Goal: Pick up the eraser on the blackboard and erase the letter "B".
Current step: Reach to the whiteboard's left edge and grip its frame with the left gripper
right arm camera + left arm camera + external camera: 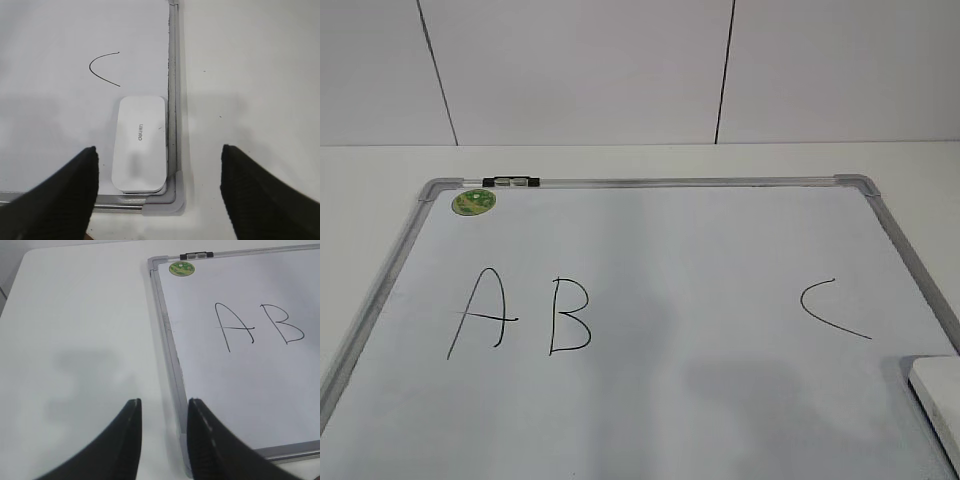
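Note:
The blackboard (650, 400) is a white dry-erase board with a silver frame, lying flat on the table. The letter "B" (570, 316) is drawn left of centre, between an "A" (480, 312) and a far-off "C" (830, 308). The eraser (140, 142), a white rounded block, lies on the board's near right corner against the frame; its edge shows in the exterior view (938, 398). My right gripper (159, 165) is open wide above that corner, the eraser not yet between its fingers. My left gripper (163, 407) is open and empty over the board's left frame edge. The "B" also shows in the left wrist view (285, 324).
A round green sticker (474, 203) and a black clip (510, 182) sit at the board's far left corner. White table (75, 340) surrounds the board; a white panelled wall stands behind.

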Controlling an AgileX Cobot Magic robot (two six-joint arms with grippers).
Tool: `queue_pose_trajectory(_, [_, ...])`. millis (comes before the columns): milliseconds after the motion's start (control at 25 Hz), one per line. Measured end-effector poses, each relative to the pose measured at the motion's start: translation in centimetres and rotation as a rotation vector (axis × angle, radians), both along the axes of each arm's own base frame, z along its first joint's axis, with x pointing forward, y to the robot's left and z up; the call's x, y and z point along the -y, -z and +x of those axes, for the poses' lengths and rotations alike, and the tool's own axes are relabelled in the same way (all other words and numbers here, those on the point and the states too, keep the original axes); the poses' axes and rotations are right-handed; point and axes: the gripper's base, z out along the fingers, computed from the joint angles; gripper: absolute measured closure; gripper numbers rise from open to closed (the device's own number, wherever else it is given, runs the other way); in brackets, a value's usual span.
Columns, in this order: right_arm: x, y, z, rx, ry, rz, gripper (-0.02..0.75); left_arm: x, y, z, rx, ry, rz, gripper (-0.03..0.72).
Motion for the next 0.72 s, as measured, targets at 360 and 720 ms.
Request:
queue_pose_trajectory(360, [0.0, -0.1, -0.1, -0.012, 0.0, 0.0, 0.154, 0.0, 0.0, 0.0, 0.0, 0.0, 0.0, 0.452])
queue_pose_trajectory(720, [0.0, -0.4, 1.4, -0.226, 0.045, 0.053, 0.154, 0.0, 0.0, 0.0, 0.0, 0.0, 0.0, 0.452])
